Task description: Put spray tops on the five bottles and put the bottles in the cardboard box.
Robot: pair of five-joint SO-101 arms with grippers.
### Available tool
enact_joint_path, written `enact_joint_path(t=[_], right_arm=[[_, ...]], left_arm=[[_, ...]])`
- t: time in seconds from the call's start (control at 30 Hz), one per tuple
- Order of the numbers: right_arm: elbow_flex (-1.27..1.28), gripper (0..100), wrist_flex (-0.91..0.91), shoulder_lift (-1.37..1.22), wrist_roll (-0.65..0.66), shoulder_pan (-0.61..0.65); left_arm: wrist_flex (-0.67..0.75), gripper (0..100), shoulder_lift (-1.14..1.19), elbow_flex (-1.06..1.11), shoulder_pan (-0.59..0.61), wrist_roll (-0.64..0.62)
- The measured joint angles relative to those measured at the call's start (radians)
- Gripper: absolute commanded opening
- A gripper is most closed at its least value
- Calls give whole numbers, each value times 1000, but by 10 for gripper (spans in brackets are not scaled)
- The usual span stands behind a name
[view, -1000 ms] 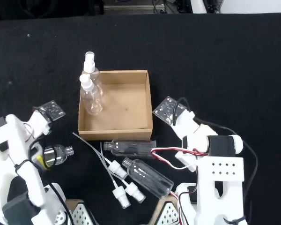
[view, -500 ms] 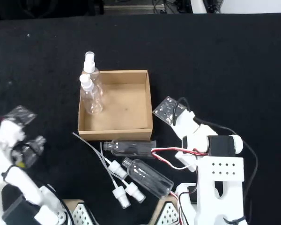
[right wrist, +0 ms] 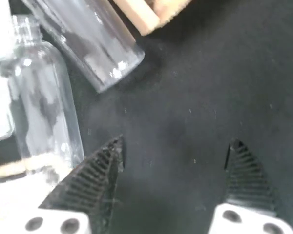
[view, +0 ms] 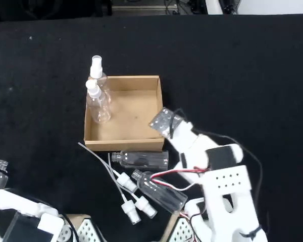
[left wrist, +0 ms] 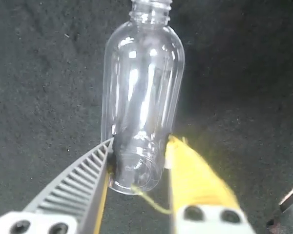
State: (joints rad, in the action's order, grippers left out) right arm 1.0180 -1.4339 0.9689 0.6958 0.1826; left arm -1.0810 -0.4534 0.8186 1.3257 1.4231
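gripping a capless bottle only by its base is the weak point here. the left gripper is closed on just the bottom end of smooth clear plastic. i'd expect the bottle to pivot or slide out once a spray top is pressed against its neck. it is held well off to the left of the cardboard box, nearer the arms' bases than the box's front wall, and well apart from the loose spray tops lying in front of the box. i judge that their long thin tubes could miss the narrow neck or bend if the bottle wobbles.

the right gripper has its jaws wide apart with nothing between them, over the table just off the box's front right corner. two bare bottles lie just in front of the box beside it, and a careless sweep could set them rolling.

the held bottle's long axis runs in line with the left gripper's fingers, open neck pointing away from the gripper and base toward it. two topped bottles stand upright by the box's left wall. i cannot tell whether the farther one is inside.
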Motion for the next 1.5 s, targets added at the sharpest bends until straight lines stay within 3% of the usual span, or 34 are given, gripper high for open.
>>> enact_joint_path(t=[0.27,0.47,0.7,1.07,1.3,1.5], right_arm=[[180,293,184,0,-41,92],[247,293,258,0,-71,112],[275,293,276,0,-72,112],[275,293,282,0,-72,112],[275,293,282,0,-72,112],[275,293,282,0,-72,112]], left_arm=[[-15,277,17,-3,-8,0],[-163,277,25,-109,-118,-51],[-195,275,25,-153,-236,-133],[-140,274,26,-55,-238,-138],[18,274,26,87,-238,-146],[66,273,26,126,-238,-146]])
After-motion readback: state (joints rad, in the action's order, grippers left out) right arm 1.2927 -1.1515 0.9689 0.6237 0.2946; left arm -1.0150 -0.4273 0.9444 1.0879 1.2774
